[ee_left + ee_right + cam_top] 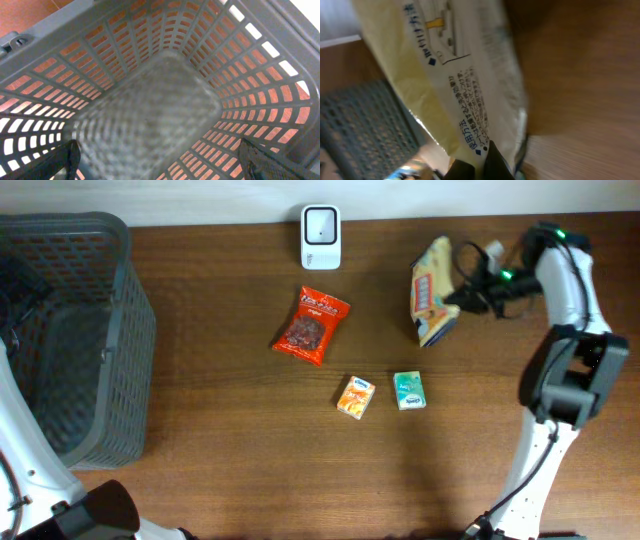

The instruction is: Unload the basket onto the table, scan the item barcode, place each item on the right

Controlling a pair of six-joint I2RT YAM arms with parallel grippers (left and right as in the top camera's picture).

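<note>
the right arm reaches toward the table's far edge with its wrist bent left. the right gripper (462, 298) is clamped on one end of the yellow bag (432, 300), which sticks out just ahead of it. the scanner (321, 237) sits to the left of the bag. the left gripper (160, 162) points down into the basket (165, 50), jaws spread wide, holding nothing.

The yellow bag (445, 75) runs off the top and bottom of the right wrist view, print readable. Left of the bag the basket (360, 125) is just blur; below it the fingers (495, 165) are mostly cropped.
</note>
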